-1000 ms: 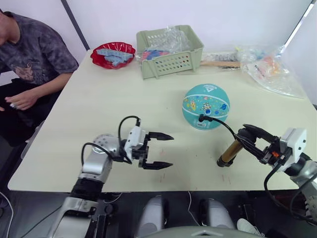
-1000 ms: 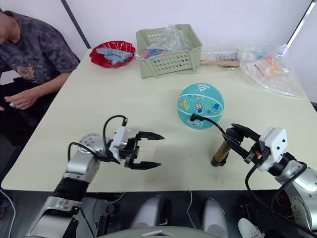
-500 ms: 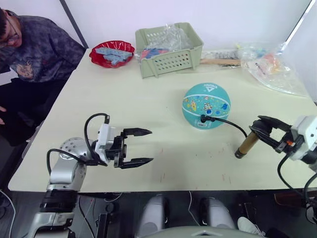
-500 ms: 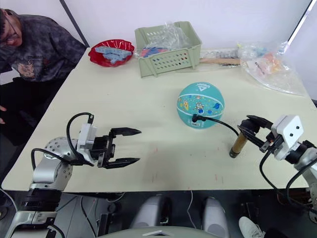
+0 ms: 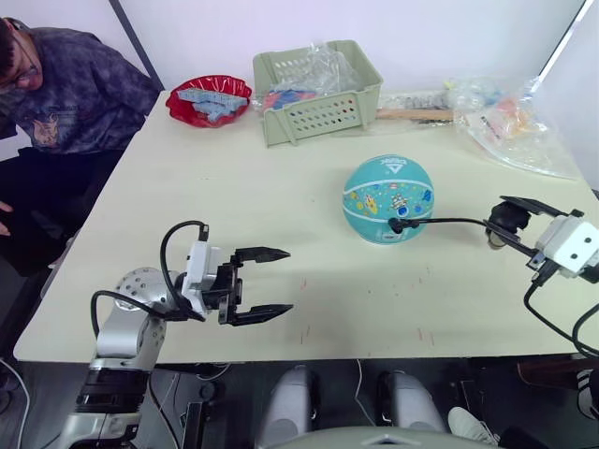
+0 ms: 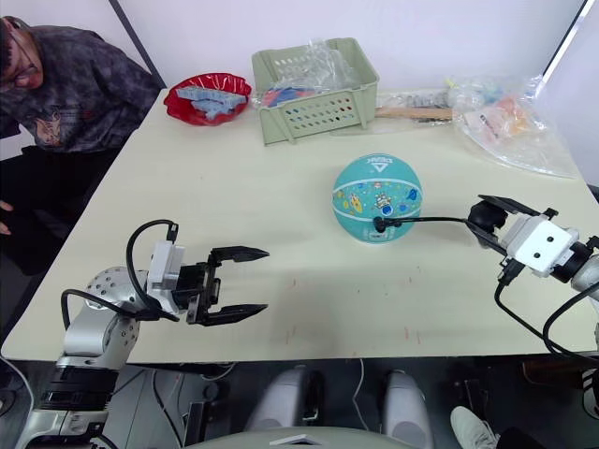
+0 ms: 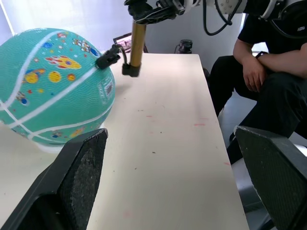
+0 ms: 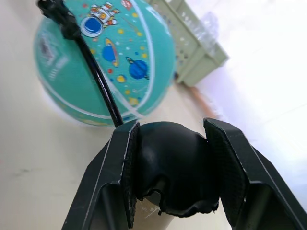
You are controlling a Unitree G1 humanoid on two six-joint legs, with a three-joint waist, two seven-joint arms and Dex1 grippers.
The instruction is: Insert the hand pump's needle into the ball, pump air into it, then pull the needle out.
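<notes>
The teal ball (image 5: 387,197) rests right of the table's middle. The needle's black fitting (image 5: 397,224) sits against the ball's near side, and the pin itself is hidden. From it the black hose (image 5: 445,222) runs taut to the right. My right gripper (image 5: 510,218) is shut on the hand pump's black top cap (image 8: 171,170). In the left wrist view the hand pump (image 7: 137,44) hangs upright beside the ball (image 7: 50,86), its lower cap close to the tabletop. My left gripper (image 5: 268,283) stands open near the table's front left, well apart from the ball.
A green basket (image 5: 318,92), a red bowl (image 5: 211,99) and a wooden stick (image 5: 412,114) line the far edge. Clear plastic bags (image 5: 515,126) lie at the far right. A person (image 5: 65,89) sits at the table's left side.
My right gripper has carried the pump to the right and away from the front edge, pulling the hose straight. My left gripper has drawn back to the left, staying open.
</notes>
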